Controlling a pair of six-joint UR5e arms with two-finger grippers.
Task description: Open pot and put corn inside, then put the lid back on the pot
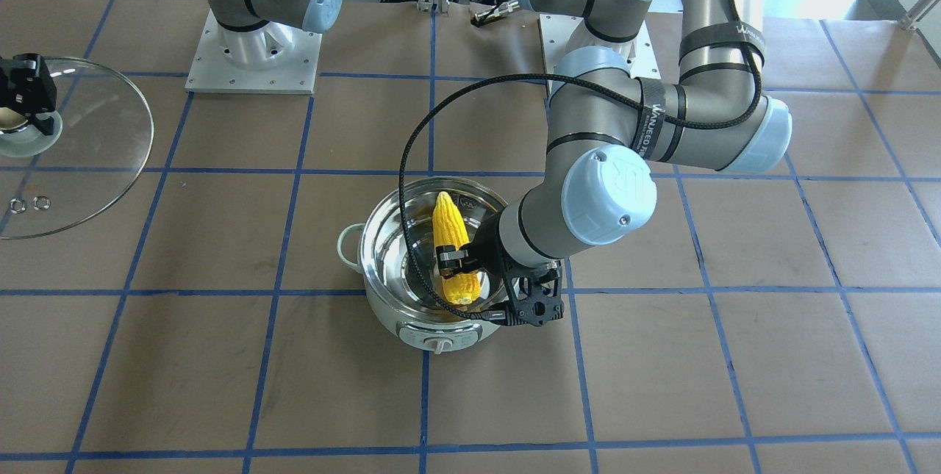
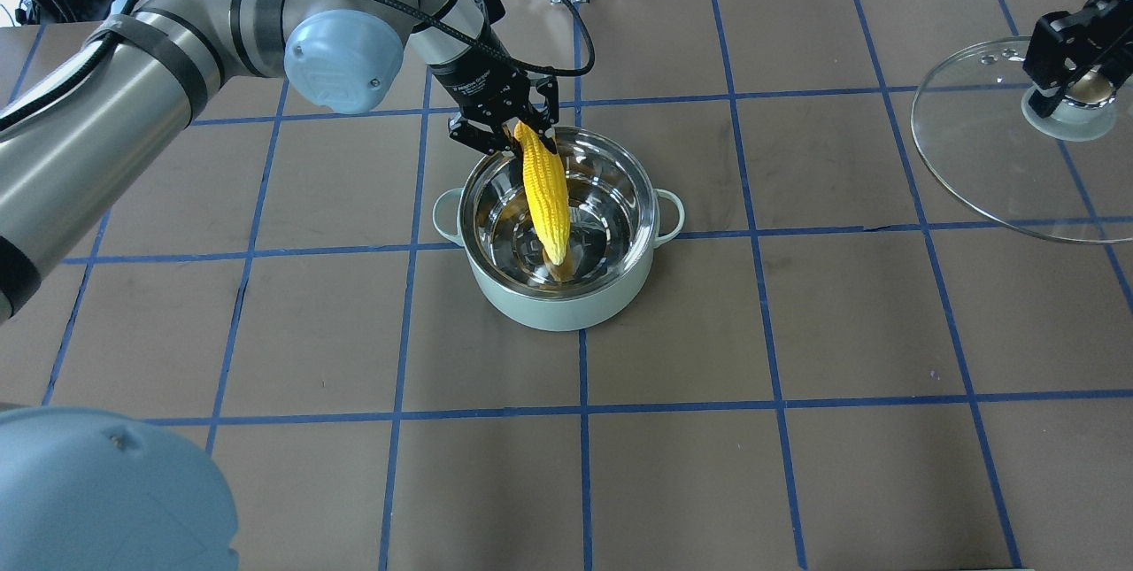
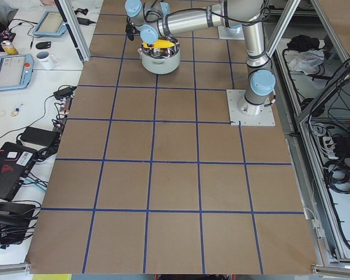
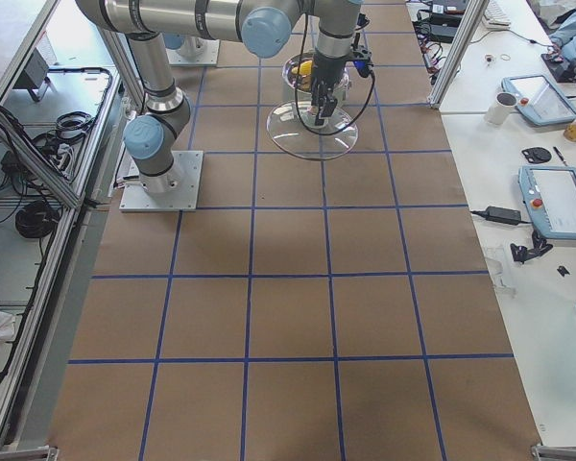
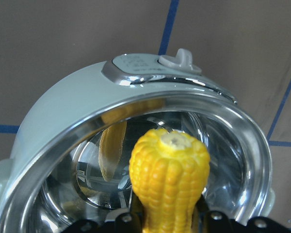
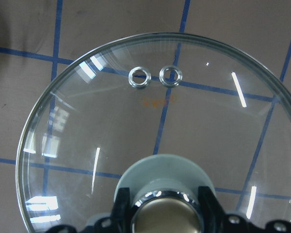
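One pot, one corn cob, one lid and two arms are in view. The pot stands open near the middle of the table, its dial on the side away from the robot. In it is only the corn cob, slanting down into the steel bowl with its lower end inside. I cannot tell whether that end touches the bottom.

The left arm reaches in from the left, its wrist tipped down over the pot's far left rim. The left gripper is clenched on the cob's upper part.

Farther off, at the far right, the right gripper grasps the knob of the lid, well apart from the pot. The lid is held up off the table.
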